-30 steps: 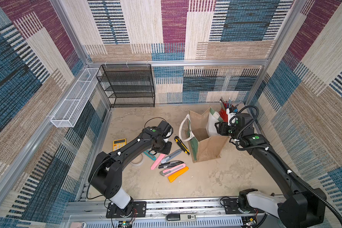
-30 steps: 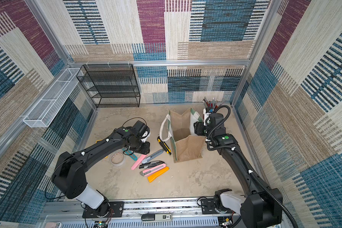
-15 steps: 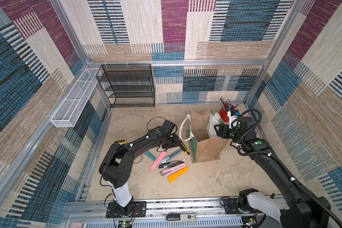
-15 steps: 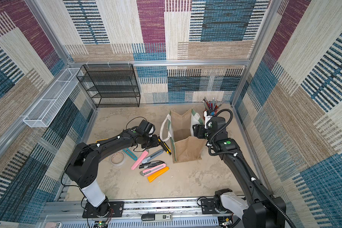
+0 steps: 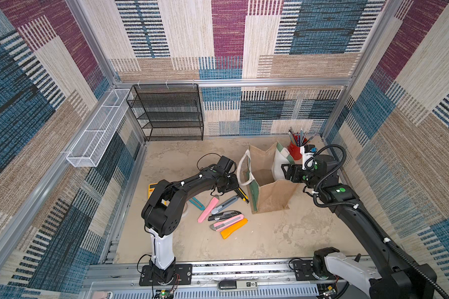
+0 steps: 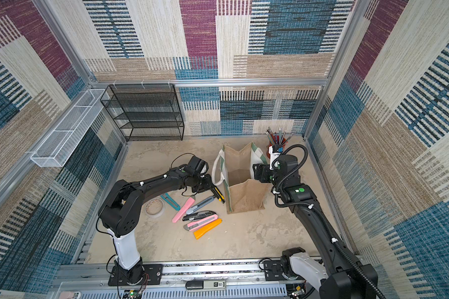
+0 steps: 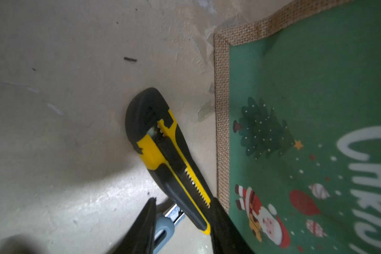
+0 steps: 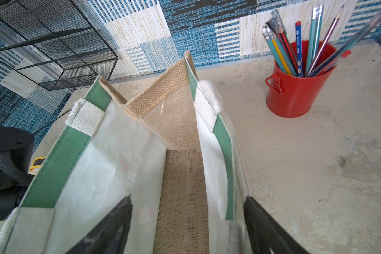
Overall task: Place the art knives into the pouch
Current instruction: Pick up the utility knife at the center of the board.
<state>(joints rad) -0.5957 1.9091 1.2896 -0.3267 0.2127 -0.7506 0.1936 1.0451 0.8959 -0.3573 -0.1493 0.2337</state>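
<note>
**Patchwork walls, sandy table [image 5: 244, 246]**

Left gripper [image 7: 183, 222] had its fingers spread around the yellow-black art knife [image 7: 163, 151], lying just beside the pouch [image 5: 272, 191]. Right gripper [image 8: 187, 222] stood wide open over one pouch wall. Red pencil cup [image 8: 295, 92] stood near.

Top views high, overlooking whole table [image 5: 257, 240]; wrist views close, low.

red pencil cup [image 5: 295, 151] | black mesh shelf [image 5: 166, 112] | tape roll [image 6: 154, 207]
</note>
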